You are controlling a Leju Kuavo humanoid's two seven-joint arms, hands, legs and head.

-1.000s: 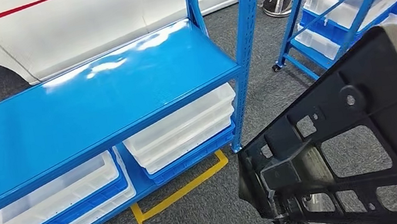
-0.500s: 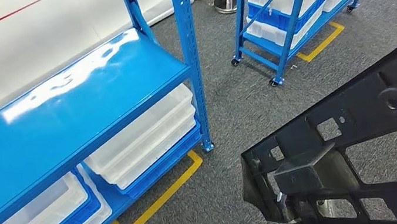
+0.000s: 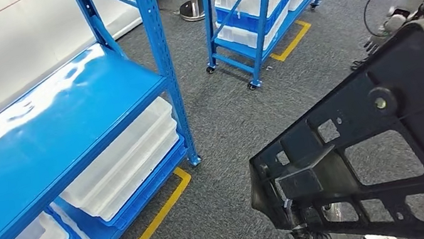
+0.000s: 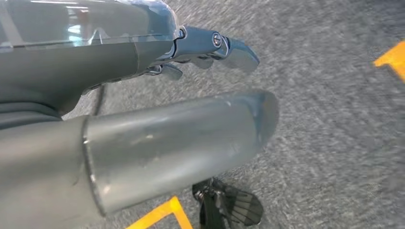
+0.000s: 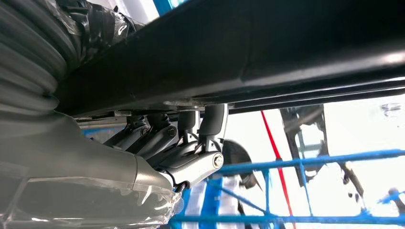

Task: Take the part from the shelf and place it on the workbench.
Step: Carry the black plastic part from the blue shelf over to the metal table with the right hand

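Carrying the black part [image 3: 385, 150] off the shelf, up in front of me on my right side.

My right hand [image 5: 172, 152] has its fingers [image 5: 210, 126] curled up against the underside of the part, gripping it. My left hand [image 4: 157, 95] hangs over grey carpet [image 3: 224, 130], holding nothing, fingers loose and apart. The blue shelf [image 3: 41, 138] sits to my left, white bins [image 3: 121, 165] underneath.
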